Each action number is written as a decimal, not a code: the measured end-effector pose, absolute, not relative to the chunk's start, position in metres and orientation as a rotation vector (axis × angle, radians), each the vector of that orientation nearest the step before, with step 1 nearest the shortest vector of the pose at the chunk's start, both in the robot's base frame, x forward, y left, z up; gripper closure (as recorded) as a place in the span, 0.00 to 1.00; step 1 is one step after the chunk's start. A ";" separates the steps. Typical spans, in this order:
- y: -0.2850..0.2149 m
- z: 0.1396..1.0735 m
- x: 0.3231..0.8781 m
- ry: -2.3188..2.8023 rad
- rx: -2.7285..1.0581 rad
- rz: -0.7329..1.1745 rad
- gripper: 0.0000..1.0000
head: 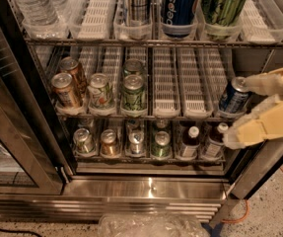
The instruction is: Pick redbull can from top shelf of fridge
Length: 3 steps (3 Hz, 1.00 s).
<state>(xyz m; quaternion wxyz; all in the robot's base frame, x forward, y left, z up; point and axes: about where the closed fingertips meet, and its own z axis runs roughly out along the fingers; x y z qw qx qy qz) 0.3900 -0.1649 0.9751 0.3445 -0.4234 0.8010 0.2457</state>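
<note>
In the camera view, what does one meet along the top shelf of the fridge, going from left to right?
Water bottles → lane bin → redbull can → Pepsi can → green can → second lane bin. The gripper hangs lower, at the far right, open, level with the middle shelf.

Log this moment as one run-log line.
stage: before grasp | gripper: open, right side, level with middle rack | redbull can: upright on top shelf, not grasped | fridge: open
</note>
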 end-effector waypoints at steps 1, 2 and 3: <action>-0.130 0.986 0.388 1.991 -0.968 0.691 0.00; -0.099 0.994 0.391 1.882 -0.901 0.727 0.00; -0.076 0.995 0.398 1.772 -0.863 0.703 0.00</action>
